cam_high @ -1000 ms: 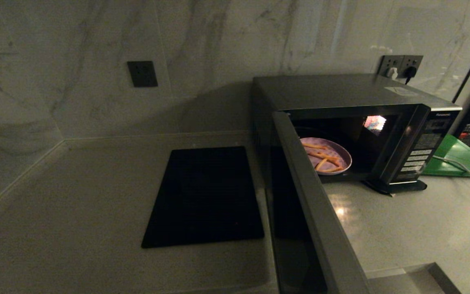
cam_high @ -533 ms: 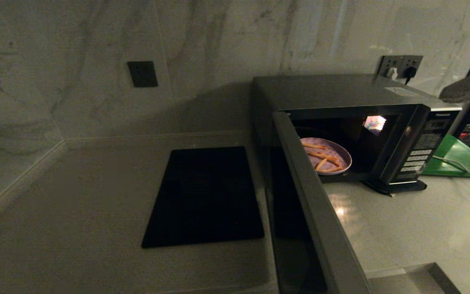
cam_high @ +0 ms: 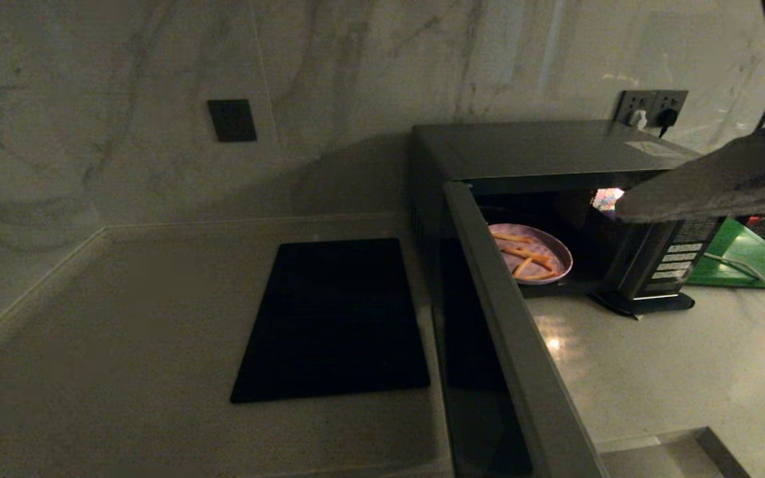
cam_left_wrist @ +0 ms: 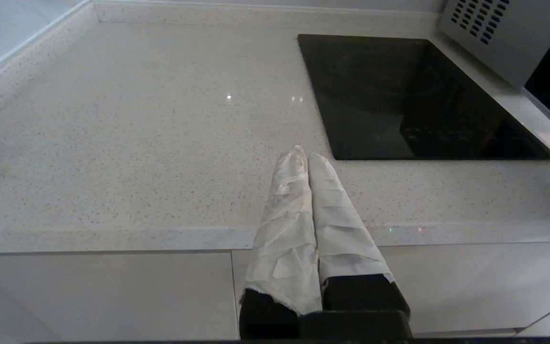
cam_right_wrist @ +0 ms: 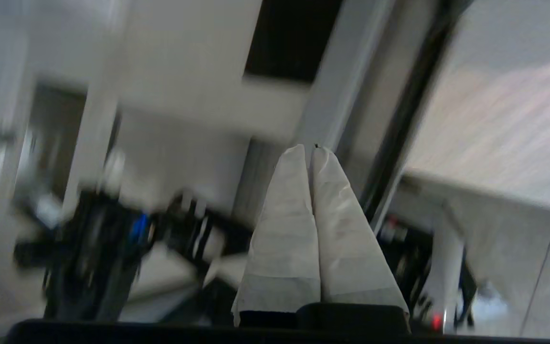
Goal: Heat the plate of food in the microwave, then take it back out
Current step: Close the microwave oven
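Observation:
The microwave (cam_high: 542, 149) stands at the back right of the counter with its door (cam_high: 509, 332) swung wide open toward me. Inside sits the lavender plate of food (cam_high: 530, 254) with orange fry sticks. My right gripper (cam_high: 621, 211) reaches in from the right edge, in front of the button panel's top and above and to the right of the plate; its taped fingers (cam_right_wrist: 284, 191) are shut with nothing between them. In the left wrist view my left gripper (cam_left_wrist: 306, 155) hangs shut and empty over the counter's front edge, short of the flat black panel (cam_left_wrist: 413, 95).
The flat black panel (cam_high: 336, 318) lies on the counter left of the open door. A green board (cam_high: 748, 255) and a white cable (cam_high: 748, 269) lie right of the microwave. Wall sockets (cam_high: 651, 106) sit behind it, and the marble wall closes the back and left.
My right gripper has come into the head view from the right edge and moved left, now covering the top of the button panel. The plate, the door and the left arm stay still.

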Motion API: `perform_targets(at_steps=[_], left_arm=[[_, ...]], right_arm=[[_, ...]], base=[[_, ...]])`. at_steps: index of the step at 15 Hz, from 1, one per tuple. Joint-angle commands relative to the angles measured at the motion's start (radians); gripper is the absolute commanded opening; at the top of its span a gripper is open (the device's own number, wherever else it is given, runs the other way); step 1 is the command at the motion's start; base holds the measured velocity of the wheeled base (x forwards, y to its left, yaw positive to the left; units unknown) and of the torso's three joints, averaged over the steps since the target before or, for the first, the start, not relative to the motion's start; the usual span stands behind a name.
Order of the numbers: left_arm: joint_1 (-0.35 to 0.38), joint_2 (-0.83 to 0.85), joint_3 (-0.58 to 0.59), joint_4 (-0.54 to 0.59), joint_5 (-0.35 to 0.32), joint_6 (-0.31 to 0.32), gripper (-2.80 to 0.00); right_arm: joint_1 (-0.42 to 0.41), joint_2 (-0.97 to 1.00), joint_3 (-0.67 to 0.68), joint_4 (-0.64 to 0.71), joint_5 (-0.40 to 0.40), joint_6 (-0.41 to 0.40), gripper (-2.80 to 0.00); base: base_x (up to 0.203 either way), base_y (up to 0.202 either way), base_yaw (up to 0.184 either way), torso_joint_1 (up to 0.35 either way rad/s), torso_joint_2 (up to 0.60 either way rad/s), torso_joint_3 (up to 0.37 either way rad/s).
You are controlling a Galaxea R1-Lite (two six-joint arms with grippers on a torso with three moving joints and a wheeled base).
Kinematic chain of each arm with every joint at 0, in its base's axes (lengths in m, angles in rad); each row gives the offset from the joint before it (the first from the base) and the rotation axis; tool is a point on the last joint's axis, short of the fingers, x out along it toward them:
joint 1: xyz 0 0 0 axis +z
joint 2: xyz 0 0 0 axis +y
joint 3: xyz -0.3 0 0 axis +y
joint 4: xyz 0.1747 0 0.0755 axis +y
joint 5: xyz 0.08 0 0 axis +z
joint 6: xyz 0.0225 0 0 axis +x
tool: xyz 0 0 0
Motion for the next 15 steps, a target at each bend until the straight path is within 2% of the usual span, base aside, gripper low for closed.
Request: perform_targets(at_steps=[1, 8, 15], left_arm=[[0.0, 0.002, 0.0, 0.0, 0.001, -0.001, -2.8], [0.0, 0.002, 0.0, 0.0, 0.001, -0.001, -2.8], [0.0, 0.002, 0.0, 0.0, 0.001, -0.001, -2.8]], right_arm=[[0.046, 0.05, 0.0, 0.019, 0.054, 0.001, -2.8], [0.193, 0.186, 0.0, 0.033, 0.053, 0.0, -2.8], [0.237, 0.249, 0.001, 0.09, -0.064, 0.008, -2.8]], base=[[0.0, 0.0, 0.0, 0.0, 0.0, 0.0], [0.0, 0.0, 0.0, 0.0, 0.0, 0.0], [0.0, 0.0, 0.0, 0.0, 0.0, 0.0]])
